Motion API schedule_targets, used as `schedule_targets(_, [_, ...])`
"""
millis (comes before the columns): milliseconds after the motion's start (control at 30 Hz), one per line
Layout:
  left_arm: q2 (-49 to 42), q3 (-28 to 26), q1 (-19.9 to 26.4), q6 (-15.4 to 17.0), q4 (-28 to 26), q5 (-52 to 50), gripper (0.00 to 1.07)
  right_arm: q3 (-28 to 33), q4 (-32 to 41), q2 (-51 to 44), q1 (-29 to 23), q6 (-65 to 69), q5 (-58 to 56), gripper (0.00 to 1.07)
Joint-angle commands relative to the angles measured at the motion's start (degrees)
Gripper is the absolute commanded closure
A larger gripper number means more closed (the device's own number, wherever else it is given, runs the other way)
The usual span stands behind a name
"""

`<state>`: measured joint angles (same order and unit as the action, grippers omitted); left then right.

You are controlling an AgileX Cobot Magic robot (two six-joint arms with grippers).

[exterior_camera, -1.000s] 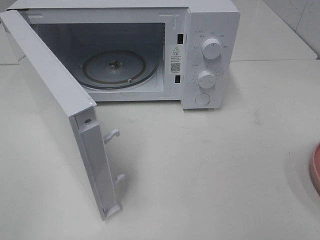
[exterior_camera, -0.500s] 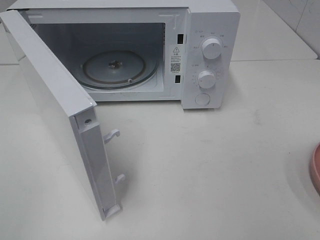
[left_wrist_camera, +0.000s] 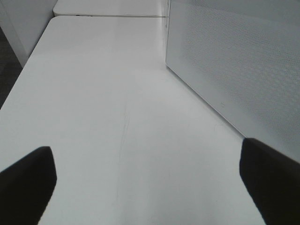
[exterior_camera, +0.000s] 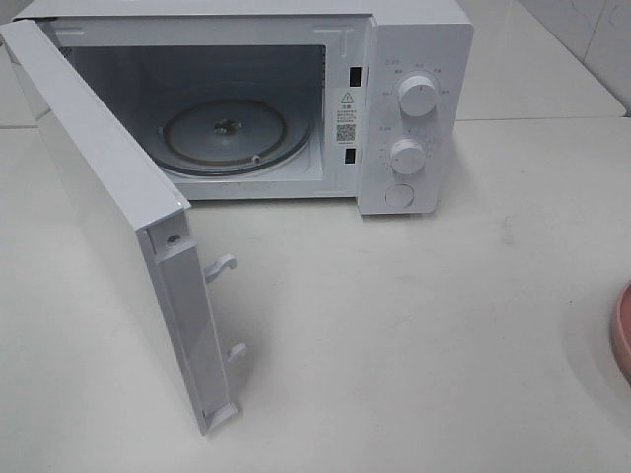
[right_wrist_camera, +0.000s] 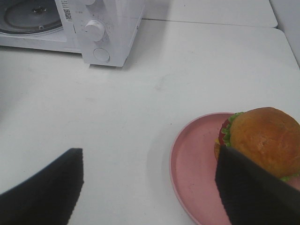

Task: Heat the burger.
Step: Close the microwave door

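Observation:
The burger (right_wrist_camera: 265, 136) with a golden-brown bun, green lettuce and red tomato sits on a round pink plate (right_wrist_camera: 197, 168) in the right wrist view. My right gripper (right_wrist_camera: 150, 187) is open; one finger (right_wrist_camera: 255, 192) partly covers the burger's near side, the other (right_wrist_camera: 44, 192) is over bare table. In the high view only the plate's edge (exterior_camera: 622, 335) shows at the right border; the burger is out of view there. The white microwave (exterior_camera: 414, 108) stands at the back with its door (exterior_camera: 118, 217) swung open and its glass turntable (exterior_camera: 235, 133) bare. My left gripper (left_wrist_camera: 150, 183) is open over the white table.
The open door juts forward over the left of the table (exterior_camera: 414, 325). In the left wrist view the door's perforated outer face (left_wrist_camera: 234, 65) stands beside my left gripper. The microwave has two knobs (exterior_camera: 418, 96) and a button on its right panel.
Nothing has moved.

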<state>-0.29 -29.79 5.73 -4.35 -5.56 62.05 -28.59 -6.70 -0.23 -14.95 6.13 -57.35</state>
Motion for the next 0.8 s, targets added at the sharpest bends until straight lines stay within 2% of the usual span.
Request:
schedule_targets(33, [-0.4,0.17,0.0,0.34,-0.06,-0.8,0.07,0.06,0.06,-1.6,0.29,-0.74,0.06,0.32])
schedule_targets(667, [-0.4,-0.52,0.0,0.23,-0.63,-1.09,0.07,0.06,0.06,-1.6,0.29,-0.74,0.06,0.32])
schedule_targets(800, [0.06,-1.49,0.0,0.23,-1.09,-4.35,0.07,0.06,0.06,-1.6,0.29,-0.74,0.06,0.32])
